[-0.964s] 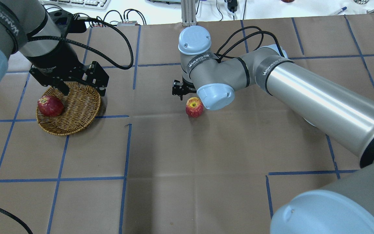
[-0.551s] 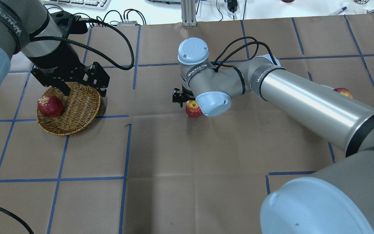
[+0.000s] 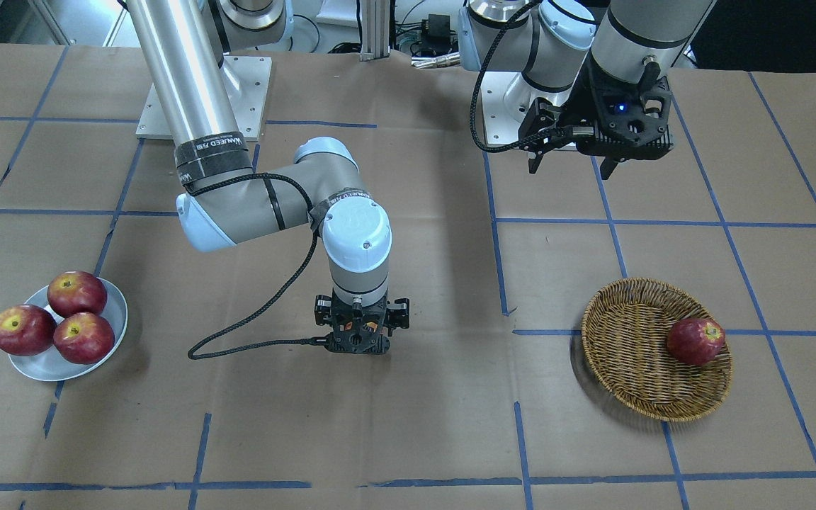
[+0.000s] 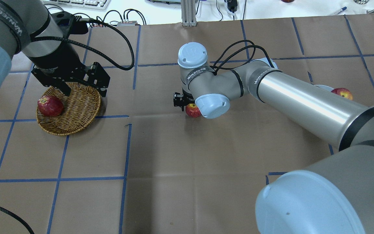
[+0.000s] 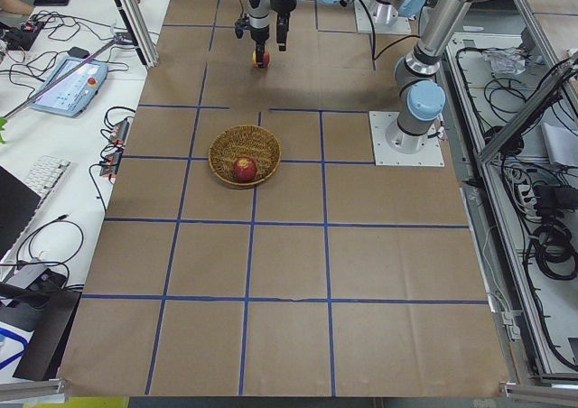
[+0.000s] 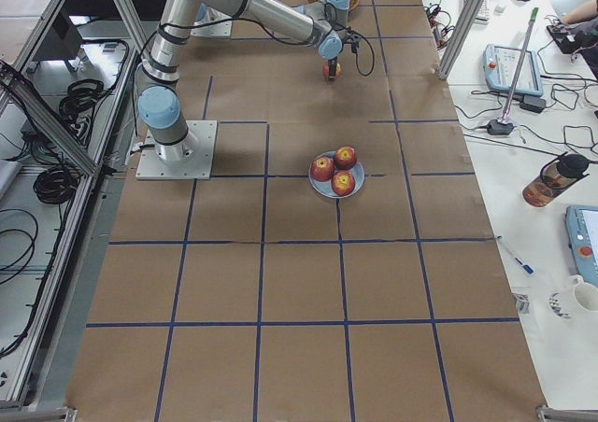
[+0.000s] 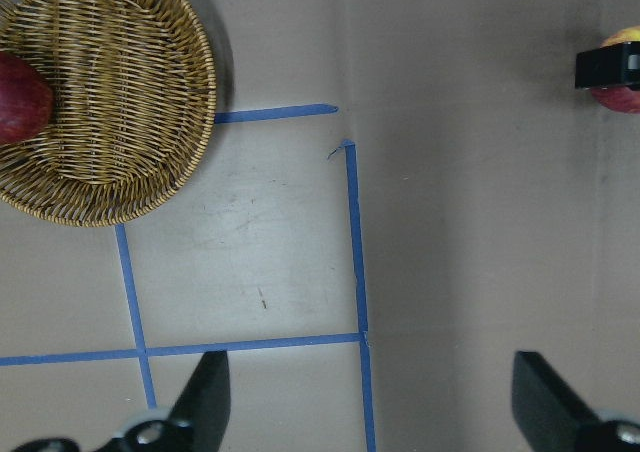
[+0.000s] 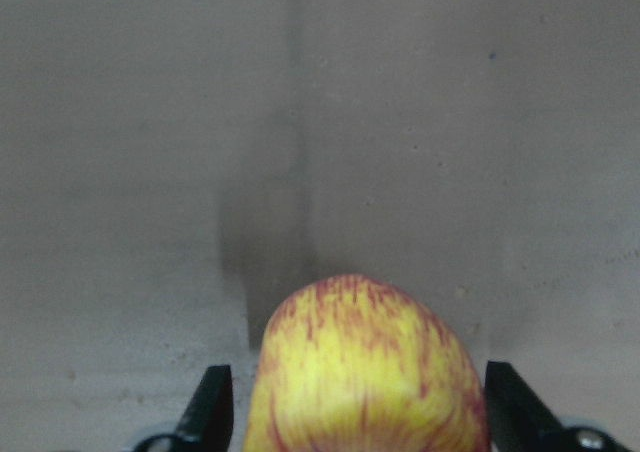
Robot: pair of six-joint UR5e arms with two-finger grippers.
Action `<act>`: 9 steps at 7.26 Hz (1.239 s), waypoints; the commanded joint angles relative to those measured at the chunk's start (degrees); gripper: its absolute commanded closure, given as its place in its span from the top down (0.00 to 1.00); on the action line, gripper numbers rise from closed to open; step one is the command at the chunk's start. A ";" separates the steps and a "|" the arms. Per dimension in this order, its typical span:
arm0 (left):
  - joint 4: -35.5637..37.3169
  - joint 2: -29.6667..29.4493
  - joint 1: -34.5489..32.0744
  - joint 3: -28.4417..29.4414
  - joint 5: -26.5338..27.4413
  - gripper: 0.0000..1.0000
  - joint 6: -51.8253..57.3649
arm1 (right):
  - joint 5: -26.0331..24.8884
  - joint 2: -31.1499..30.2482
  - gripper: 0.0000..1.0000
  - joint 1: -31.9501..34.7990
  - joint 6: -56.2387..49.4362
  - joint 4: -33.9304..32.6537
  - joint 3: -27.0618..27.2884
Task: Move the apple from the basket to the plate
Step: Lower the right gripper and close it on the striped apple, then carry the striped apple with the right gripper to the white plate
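My right gripper (image 8: 360, 410) dropped over the apple (image 8: 362, 337), jaws apart astride it. The left gripper (image 7: 370, 397), jaws apart, sits at 12 o'clock of the basket (image 4: 76, 109). An off-centre squeeze could roll the apple away.

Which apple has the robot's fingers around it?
The yellow-streaked apple on the table, between the open fingers of the right gripper. Another apple lies in the basket; three more sit on the plate.
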 commanded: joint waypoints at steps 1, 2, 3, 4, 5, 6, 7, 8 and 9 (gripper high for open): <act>0.00 -0.04 0.00 0.06 0.00 0.99 0.12 | -0.04 0.01 0.58 0.00 -0.22 -0.02 -0.25; 0.00 0.05 0.00 0.06 0.00 0.99 0.12 | -0.04 -0.17 0.57 -0.09 -0.22 -0.02 -0.60; 0.00 0.05 0.00 0.06 0.00 0.99 0.12 | 0.05 -0.95 0.57 -0.61 -0.31 0.06 -1.04; 0.00 0.05 0.00 0.06 0.00 0.99 0.12 | -0.04 -2.18 0.57 -0.97 -0.66 0.41 -2.35; 0.00 0.05 0.00 0.14 0.00 0.99 0.12 | 0.05 -4.45 0.58 -1.84 -1.10 2.24 -3.23; 0.00 0.22 0.00 0.15 0.00 0.99 0.03 | -0.21 -7.96 0.58 -4.03 -4.41 6.70 -3.06; -0.09 0.31 0.00 0.15 0.09 0.99 0.03 | -0.21 -11.56 0.58 -7.96 -9.31 11.18 -2.71; -0.09 0.40 0.00 0.15 0.09 0.99 0.12 | -0.21 -15.25 0.58 -13.48 -17.63 15.49 -1.93; -0.09 0.48 -0.09 0.15 0.09 0.99 0.12 | -0.21 -17.98 0.58 -19.20 -24.93 17.01 0.08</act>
